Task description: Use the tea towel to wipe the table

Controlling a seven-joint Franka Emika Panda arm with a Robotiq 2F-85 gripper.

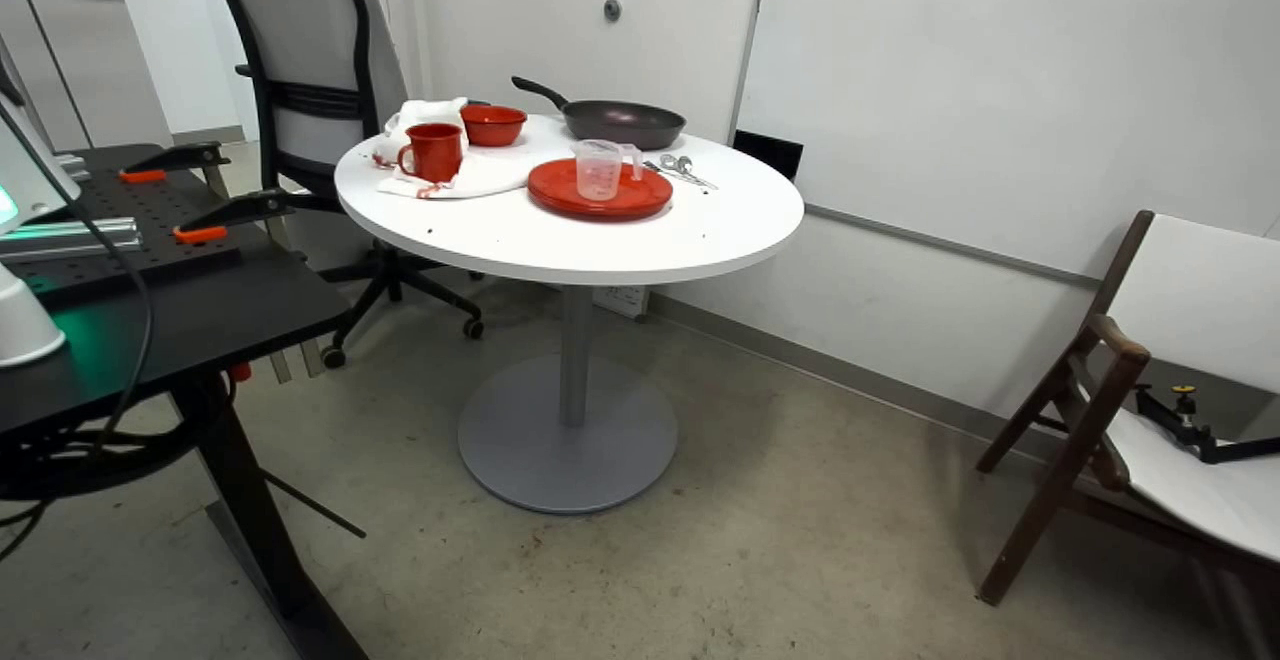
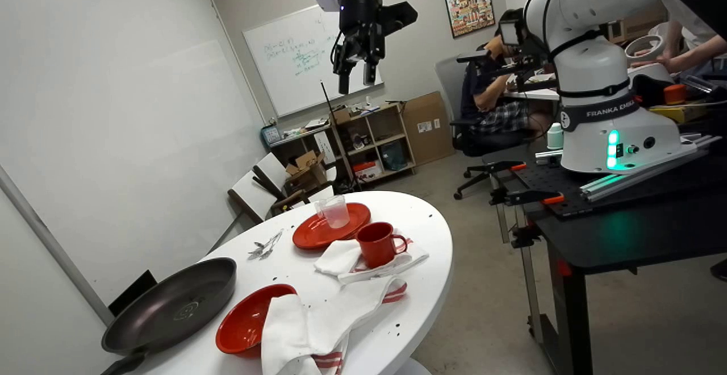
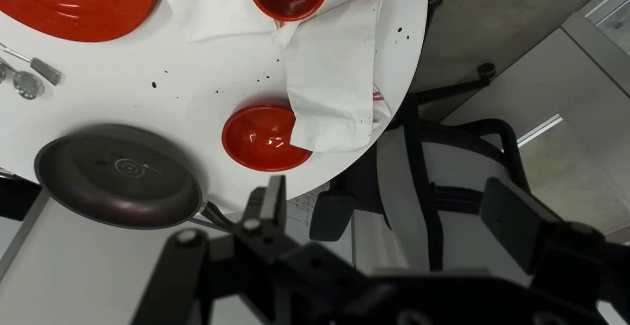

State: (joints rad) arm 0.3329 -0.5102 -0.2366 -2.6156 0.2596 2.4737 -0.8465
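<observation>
Pre-grasp step, I judged: from where I stood, the jaws hung wide and empty, well above tabletop point(image 2: 409, 216) height. A striped tea towel point(image 3: 334, 69) lay there, draped partly over the red bowl point(image 3: 258, 138). Next move likely called for descending, then pinching a fold.

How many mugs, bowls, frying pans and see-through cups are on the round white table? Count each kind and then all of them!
Red mug: 1
Red bowl: 1
Frying pan: 1
See-through cup: 1
Total: 4 things on the round white table
</observation>
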